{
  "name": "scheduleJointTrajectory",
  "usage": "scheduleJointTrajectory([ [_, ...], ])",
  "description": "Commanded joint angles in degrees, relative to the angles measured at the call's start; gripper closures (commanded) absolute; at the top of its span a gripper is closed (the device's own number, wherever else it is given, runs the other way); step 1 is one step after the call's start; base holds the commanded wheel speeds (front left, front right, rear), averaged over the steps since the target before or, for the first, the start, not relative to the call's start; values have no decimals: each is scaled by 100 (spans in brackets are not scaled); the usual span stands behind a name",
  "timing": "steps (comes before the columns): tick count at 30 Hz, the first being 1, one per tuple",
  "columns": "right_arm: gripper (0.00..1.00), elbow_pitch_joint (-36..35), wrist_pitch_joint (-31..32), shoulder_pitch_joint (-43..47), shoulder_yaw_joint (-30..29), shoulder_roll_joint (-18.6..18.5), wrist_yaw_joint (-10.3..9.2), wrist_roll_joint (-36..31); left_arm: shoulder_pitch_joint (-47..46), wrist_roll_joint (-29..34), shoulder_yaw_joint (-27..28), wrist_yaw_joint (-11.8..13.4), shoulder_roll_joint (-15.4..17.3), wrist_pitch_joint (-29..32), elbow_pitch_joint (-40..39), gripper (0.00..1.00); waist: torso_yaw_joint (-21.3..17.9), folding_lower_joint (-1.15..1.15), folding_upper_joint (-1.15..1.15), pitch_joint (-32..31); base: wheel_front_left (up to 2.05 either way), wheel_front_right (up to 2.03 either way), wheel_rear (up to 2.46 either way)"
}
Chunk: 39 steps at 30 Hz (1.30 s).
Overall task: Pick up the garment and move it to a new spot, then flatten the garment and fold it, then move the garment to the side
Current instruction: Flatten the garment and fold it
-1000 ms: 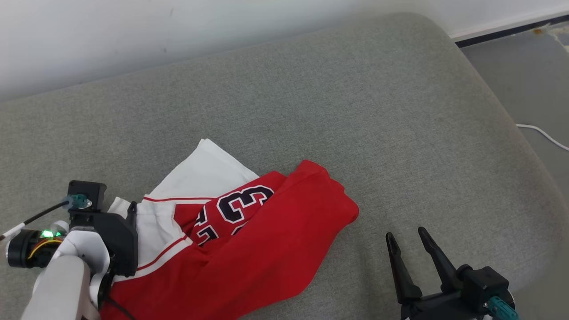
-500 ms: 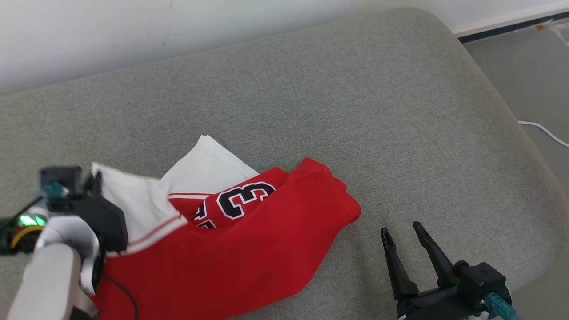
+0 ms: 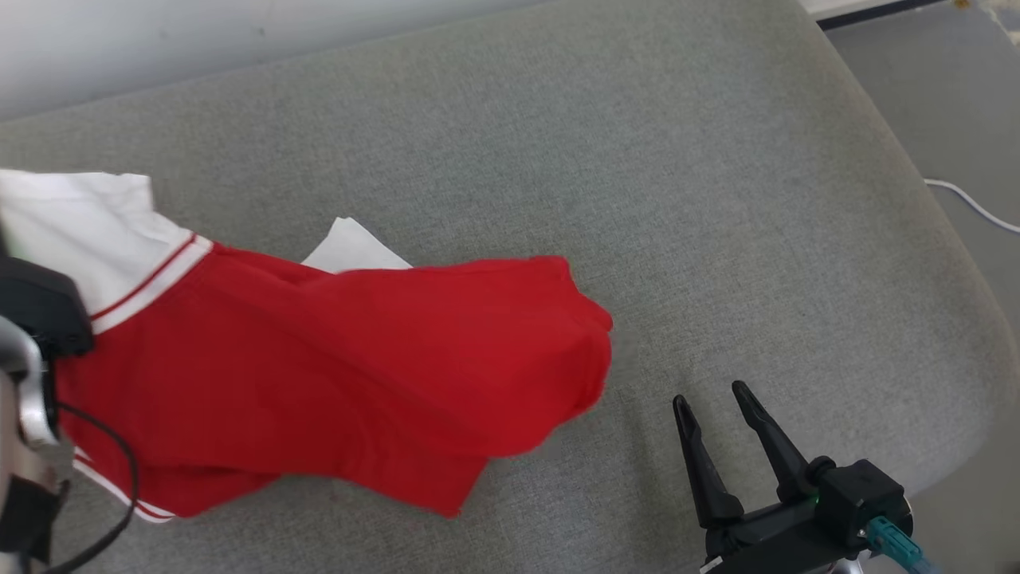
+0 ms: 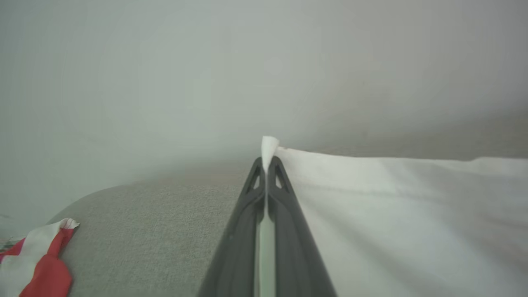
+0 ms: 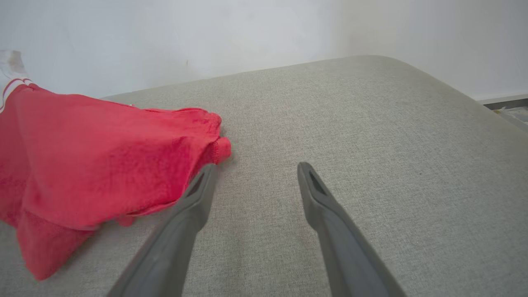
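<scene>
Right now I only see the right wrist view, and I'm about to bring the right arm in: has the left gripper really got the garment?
Observer: Yes. In the left wrist view the left gripper is shut on the white edge of the garment; a tip of cloth pokes past it.
Operator: Is my right gripper touching the cloth?
Observer: No. In the head view the right gripper is open, with bare cushion between it and the red hem.

The right gripper [image 3: 709, 393] has two long, dark, tapering fingers [image 5: 321, 206] with slotted tips, on a black housing [image 3: 857, 498] bearing a teal connector [image 3: 883, 532] and what looks like a small green light. A thin black cable [image 3: 132, 488] loops beside the left arm's pale forearm [image 3: 20, 399].
</scene>
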Motion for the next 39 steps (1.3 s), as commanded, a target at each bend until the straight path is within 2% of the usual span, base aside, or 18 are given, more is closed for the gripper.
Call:
scheduleJointTrajectory([
  [1,0,-35,19,-30,24,-8,5,-30,-74,10,49,52,85,36,106,100,-98,0,-1,162,0,0,0],
  [8,0,-197,78,-110,151,-68,5,-73,-185,1,180,240,362,138,630,100,-206,0,-1,477,0,0,0],
  [10,0,-258,106,-144,178,-75,5,-83,-265,-72,147,145,297,130,904,100,-174,0,-1,524,0,0,0],
  [11,0,-275,116,-149,173,-74,5,-90,-319,-83,117,137,269,70,958,11,-142,0,-1,532,0,0,0],
  [12,0,-292,124,-150,152,-72,5,-96,-360,-93,82,100,218,-2,1011,0,-93,0,-1,528,0,0,0],
  [17,0,-335,160,-166,98,-116,5,-105,-374,-201,3,-83,16,-426,1252,0,180,0,-1,379,0,0,0],
  [22,0,-369,206,-110,3,-161,5,-106,-68,-352,7,-304,-129,-852,1031,0,434,0,-1,138,0,0,0],
  [25,0,-394,248,-52,-95,-169,5,-108,125,-431,-79,-325,-453,-1099,791,0,620,0,-1,-54,0,0,0],
  [29,0,-430,327,4,-240,-210,5,-100,588,-528,-145,-359,-794,-1311,237,0,883,0,-1,-347,0,0,0],
  [31,0,-448,367,37,-332,-239,5,-82,878,-557,-215,-459,-971,-1360,-123,0,1009,0,-1,-470,0,0,0],
  [39,0,-369,661,230,-566,-224,5,54,2429,-493,-391,-692,-1354,-1400,-1418,0,1383,0,-1,-950,0,0,0],
])
